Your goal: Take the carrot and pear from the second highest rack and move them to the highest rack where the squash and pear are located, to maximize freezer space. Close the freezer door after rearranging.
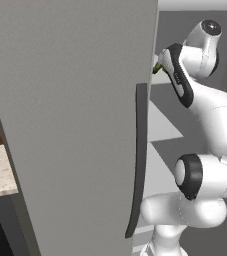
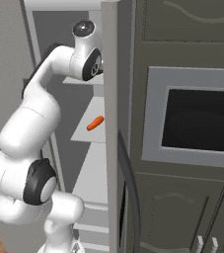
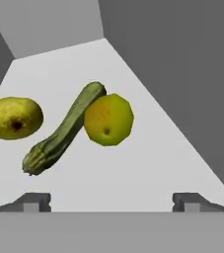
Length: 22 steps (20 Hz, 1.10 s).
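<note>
In the hand view my open gripper hovers over the highest rack with nothing between its fingertips. On that rack lie the dark green squash, a yellow-green pear touching its right side, and a second pear apart to the left. The orange carrot lies alone on the second highest rack, below my arm, inside the open freezer. My hand reaches in at the top shelf level.
A tall grey door panel with a long dark handle stands close on the arm's left. Another door edge with a handle stands on its right. Beyond it is a built-in oven in dark cabinets.
</note>
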Motion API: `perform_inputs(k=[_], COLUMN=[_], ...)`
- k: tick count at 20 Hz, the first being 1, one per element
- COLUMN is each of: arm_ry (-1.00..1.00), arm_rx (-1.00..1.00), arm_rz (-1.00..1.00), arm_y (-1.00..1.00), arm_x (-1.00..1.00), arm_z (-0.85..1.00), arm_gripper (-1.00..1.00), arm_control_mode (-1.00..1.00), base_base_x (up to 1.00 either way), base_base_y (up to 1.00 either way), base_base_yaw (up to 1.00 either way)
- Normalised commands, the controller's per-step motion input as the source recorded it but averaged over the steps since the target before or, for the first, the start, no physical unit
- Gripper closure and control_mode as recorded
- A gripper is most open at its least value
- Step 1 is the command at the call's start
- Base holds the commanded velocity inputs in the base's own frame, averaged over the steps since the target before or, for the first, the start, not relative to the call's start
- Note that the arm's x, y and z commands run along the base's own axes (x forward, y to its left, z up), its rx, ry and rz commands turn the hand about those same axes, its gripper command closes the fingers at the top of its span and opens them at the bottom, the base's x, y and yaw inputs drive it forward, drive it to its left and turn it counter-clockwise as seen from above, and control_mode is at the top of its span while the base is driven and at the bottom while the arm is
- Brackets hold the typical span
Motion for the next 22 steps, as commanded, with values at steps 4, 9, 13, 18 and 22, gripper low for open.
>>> perform_inputs(k=[4,9,13,18,22], arm_ry=[0.04,0.24,0.35,0.40,0.12], arm_rx=[-0.01,-0.01,0.08,0.14,0.01], arm_rz=[0.07,0.15,0.12,0.05,0.01], arm_y=[0.20,0.28,0.18,0.13,0.37], arm_x=[-1.00,-1.00,-0.70,-0.14,0.25], arm_z=[-0.01,-0.35,-0.95,-1.00,-0.90], arm_gripper=[-1.00,-1.00,-1.00,-1.00,-1.00], arm_control_mode=[-1.00,-1.00,-1.00,-1.00,-1.00], base_base_x=[0.00,0.00,0.00,0.00,0.00], base_base_y=[0.00,0.00,0.00,0.00,0.00], base_base_yaw=[0.00,0.00,0.00,0.00,0.00])
